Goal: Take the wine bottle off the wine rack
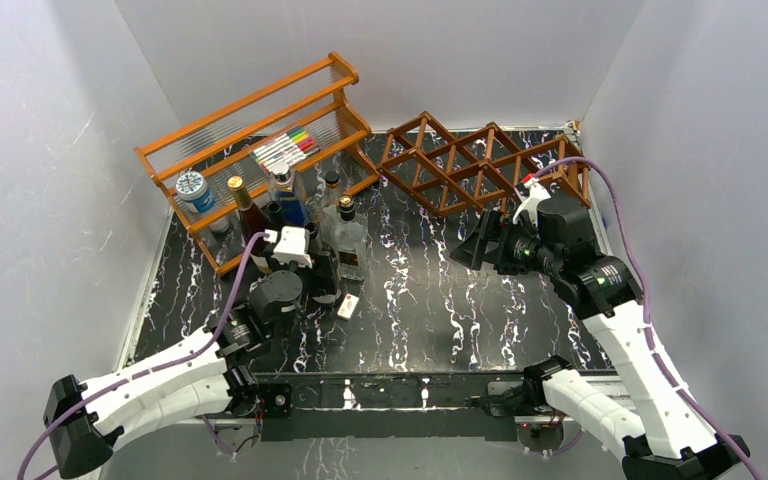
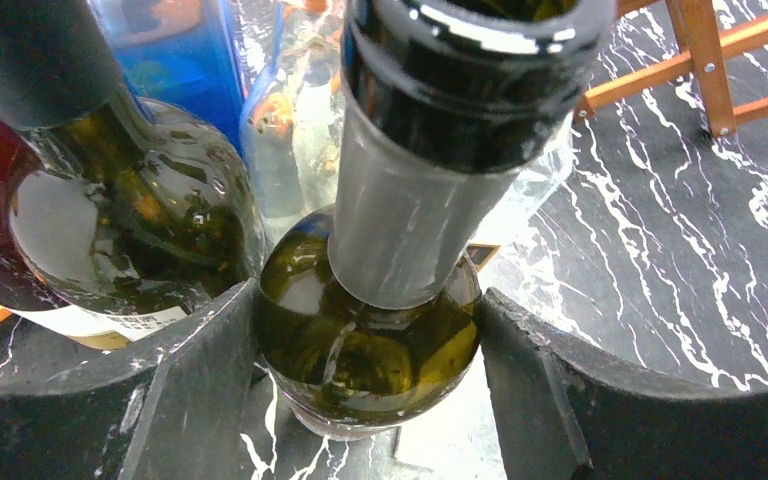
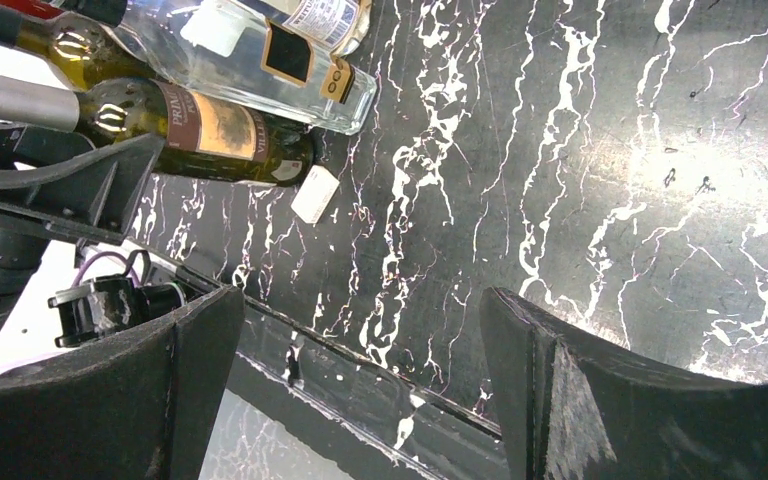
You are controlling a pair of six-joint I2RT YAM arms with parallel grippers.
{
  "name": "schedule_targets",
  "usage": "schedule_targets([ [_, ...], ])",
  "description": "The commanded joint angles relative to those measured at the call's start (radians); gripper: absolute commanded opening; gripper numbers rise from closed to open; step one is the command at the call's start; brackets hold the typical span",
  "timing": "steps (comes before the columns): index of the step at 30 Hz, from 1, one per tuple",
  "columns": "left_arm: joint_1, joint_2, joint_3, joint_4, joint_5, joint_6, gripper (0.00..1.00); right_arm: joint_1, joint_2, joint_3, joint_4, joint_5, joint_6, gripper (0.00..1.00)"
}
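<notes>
Left tool around green wine bottle

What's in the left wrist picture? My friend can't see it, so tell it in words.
Seen from above its grey foil neck, a dark green glass wine bottle stands clamped between the two black fingers of the left gripper. A second green bottle, a blue bottle and a clear bottle crowd behind it on the black white-veined marble table.

White walls enclose three sides; black tabletop, white marble veins; glare patches.
</notes>
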Motion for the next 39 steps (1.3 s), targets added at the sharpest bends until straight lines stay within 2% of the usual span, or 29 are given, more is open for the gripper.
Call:
schedule_targets([
  [1,0.002,-0.029,0.069,-0.107,0.063,0.001,0.66,0.000,-0.005,0.011,0.039,0.017,-0.009,0.98],
  [6,0.003,-0.055,0.146,-0.211,0.064,-0.027,0.81,0.000,0.009,0.025,0.035,0.035,-0.031,0.98],
  [8,0.002,-0.060,0.190,-0.247,0.090,-0.024,0.96,-0.001,0.020,0.045,0.022,0.053,-0.056,0.98],
  [9,0.003,-0.062,0.214,-0.266,0.104,-0.023,0.98,0.001,0.024,0.058,0.013,0.067,-0.067,0.98],
  [17,0.003,-0.049,0.464,-0.458,0.167,0.024,0.98,0.000,0.032,0.174,-0.054,0.221,-0.168,0.98],
  [19,0.002,-0.020,0.579,-0.480,0.184,0.071,0.98,0.000,0.024,0.228,-0.074,0.308,-0.209,0.98],
  [22,0.003,0.080,0.834,-0.547,0.152,0.083,0.98,0.000,0.010,0.324,-0.079,0.426,-0.284,0.98],
  [25,0.002,0.198,1.063,-0.561,0.209,0.175,0.98,0.001,-0.005,0.432,-0.047,0.471,-0.325,0.98],
  [28,0.002,0.283,1.205,-0.538,0.221,0.271,0.98,0.000,-0.013,0.523,0.005,0.492,-0.346,0.98],
  [33,0.003,0.334,1.277,-0.493,0.231,0.346,0.98,0.000,0.041,0.660,0.006,0.506,-0.354,0.98],
  [39,0.002,0.284,1.155,-0.372,0.212,0.417,0.98,0.001,0.070,0.652,0.023,0.509,-0.354,0.98],
])
